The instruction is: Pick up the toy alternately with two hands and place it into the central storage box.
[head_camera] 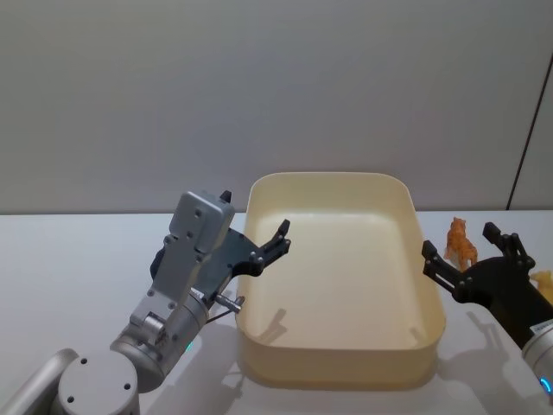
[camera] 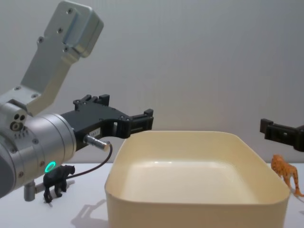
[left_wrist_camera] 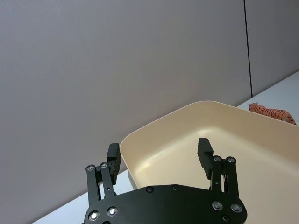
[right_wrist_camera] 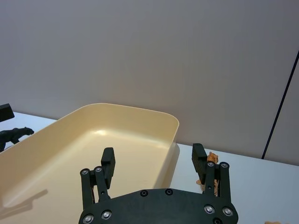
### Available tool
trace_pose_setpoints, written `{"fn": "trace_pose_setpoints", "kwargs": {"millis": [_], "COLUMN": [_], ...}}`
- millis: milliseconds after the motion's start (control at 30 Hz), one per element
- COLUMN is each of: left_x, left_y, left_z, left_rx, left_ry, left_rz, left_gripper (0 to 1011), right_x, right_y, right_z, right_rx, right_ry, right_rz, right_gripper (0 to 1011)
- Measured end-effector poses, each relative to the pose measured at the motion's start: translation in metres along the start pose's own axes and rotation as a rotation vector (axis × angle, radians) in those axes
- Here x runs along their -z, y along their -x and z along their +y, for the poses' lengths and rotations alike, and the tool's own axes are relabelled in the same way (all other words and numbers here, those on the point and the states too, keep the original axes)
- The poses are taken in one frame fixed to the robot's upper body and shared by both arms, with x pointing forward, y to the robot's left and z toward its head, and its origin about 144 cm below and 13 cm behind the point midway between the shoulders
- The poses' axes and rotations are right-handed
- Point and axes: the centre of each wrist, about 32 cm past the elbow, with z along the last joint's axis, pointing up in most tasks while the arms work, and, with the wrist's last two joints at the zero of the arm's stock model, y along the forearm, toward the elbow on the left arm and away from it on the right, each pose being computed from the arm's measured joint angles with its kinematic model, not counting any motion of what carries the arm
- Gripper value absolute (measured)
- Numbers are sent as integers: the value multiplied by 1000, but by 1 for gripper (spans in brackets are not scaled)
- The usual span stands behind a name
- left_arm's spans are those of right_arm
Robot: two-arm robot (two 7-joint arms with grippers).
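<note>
Silver and thick, the left arm (camera: 33, 142) with its green ring light (camera: 49, 166) sits at the lower left of the chest view. A black panther toy (camera: 57, 179) stands on the table (camera: 76, 211) just below it. Next, the left gripper (left_wrist_camera: 159, 150) hovers over the left rim of the cream storage box (head_camera: 346, 367), fingers spread wide and empty. The box sits mid-frame and holds no toy. At far right, the right gripper (right_wrist_camera: 153, 155) is also spread and empty. It faces an orange tiger toy (head_camera: 462, 246) standing upright just outside the box's right wall. The tiger lies ahead of those fingers, its body seemingly running along that wall, so the right arm looks nearer. No lettering is legible.
</note>
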Motion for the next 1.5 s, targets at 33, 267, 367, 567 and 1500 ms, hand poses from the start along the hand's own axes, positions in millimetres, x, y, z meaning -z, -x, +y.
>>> {"fn": "trace_pose_setpoints", "kwargs": {"millis": [33, 267, 367, 567, 1500], "left_x": [0, 0, 0, 0, 0], "left_y": [0, 0, 0, 0, 0], "left_z": [0, 0, 0, 0, 0], "left_rx": [0, 0, 0, 0, 0], "left_ry": [0, 0, 0, 0, 0], "left_rz": [0, 0, 0, 0, 0], "left_gripper": [1001, 1001, 1001, 1001, 1001], "right_x": [0, 0, 0, 0, 5], "right_y": [0, 0, 0, 0, -22], "right_z": [0, 0, 0, 0, -38], "right_rx": [0, 0, 0, 0, 122], "right_ry": [0, 0, 0, 0, 72], "right_rz": [0, 0, 0, 0, 5], "right_gripper": [1001, 1001, 1001, 1001, 1001]}}
